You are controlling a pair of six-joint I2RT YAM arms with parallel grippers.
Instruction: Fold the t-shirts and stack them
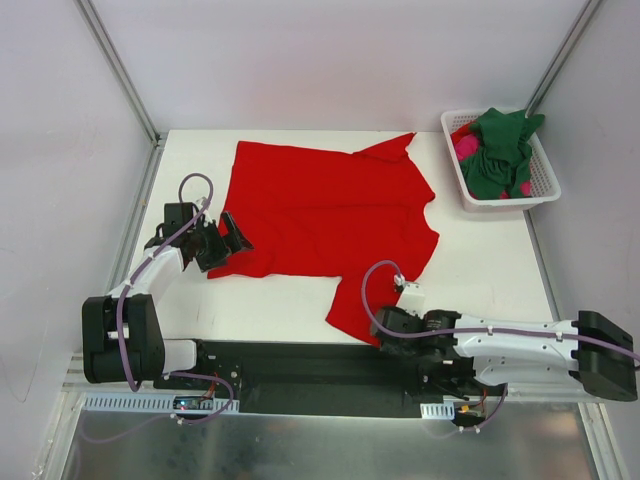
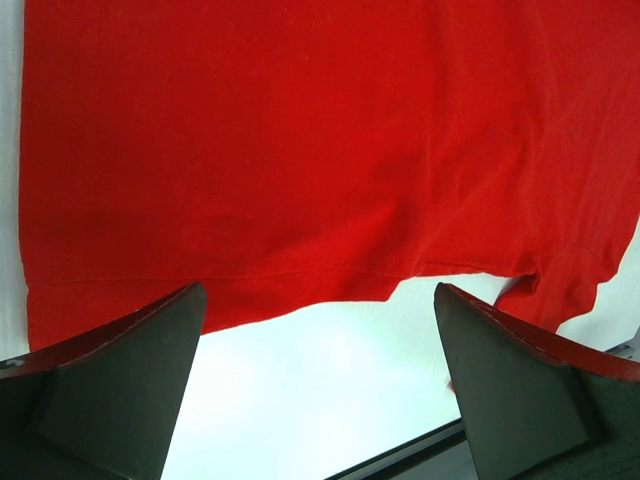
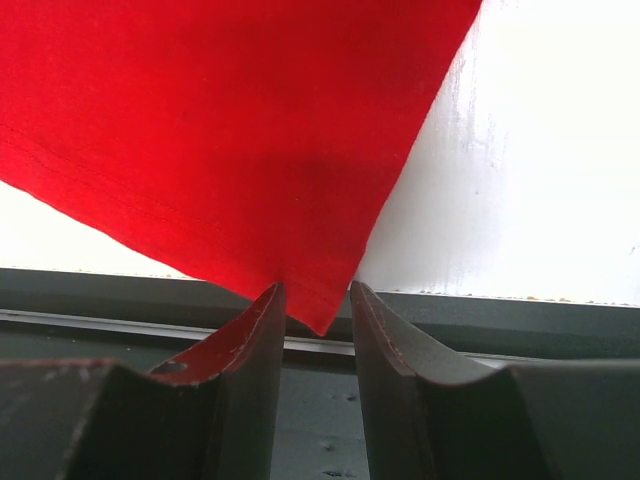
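Note:
A bright red t-shirt (image 1: 320, 210) lies spread across the white table, one lower corner hanging over the near edge. My left gripper (image 1: 226, 245) stands open at the shirt's left hem; in the left wrist view the hem (image 2: 300, 270) runs just beyond the wide-apart fingers (image 2: 318, 292), with bare table between them. My right gripper (image 1: 378, 335) is at the overhanging corner. In the right wrist view the corner's tip (image 3: 320, 315) hangs in the narrow gap between the fingers (image 3: 316, 290), not pinched. A dark green t-shirt (image 1: 500, 150) and a magenta-pink one (image 1: 465, 147) lie bunched in the basket.
A white slotted basket (image 1: 505, 200) sits at the table's far right corner. A black rail (image 1: 300, 365) runs along the near edge between the arm bases. White walls with metal frame posts close in the table's back and sides.

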